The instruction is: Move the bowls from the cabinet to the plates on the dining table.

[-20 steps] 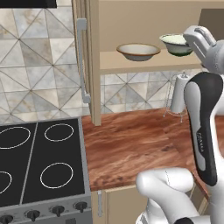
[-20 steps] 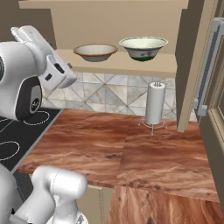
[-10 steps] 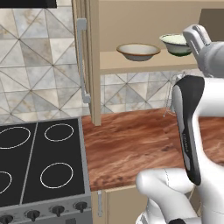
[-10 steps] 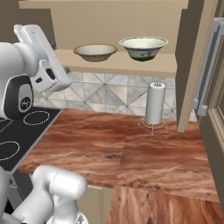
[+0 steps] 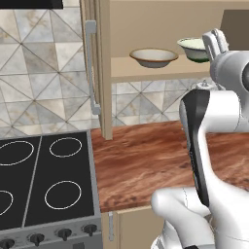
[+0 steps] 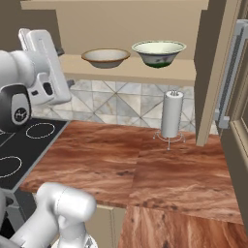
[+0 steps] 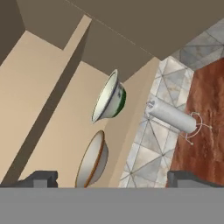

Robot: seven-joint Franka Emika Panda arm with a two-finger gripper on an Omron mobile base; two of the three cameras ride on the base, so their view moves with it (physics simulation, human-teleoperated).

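1. Hand (image 7: 111, 181): fingers spread wide, nothing between them; raised level with the cabinet (image 6: 145, 29) shelf (image 6: 135, 70), apart from both bowls.
2. Cream bowl (image 7: 92, 159): tan-rimmed; stands on the shelf just ahead of the hand, nearer of the two.
3. Pale green-white bowl (image 7: 108, 98): on the same shelf, beyond the cream bowl, close beside it yet apart.
4. Paper-towel roll (image 6: 171, 115): upright on the wood table (image 6: 121, 160), below the shelf, off to the hand's side.
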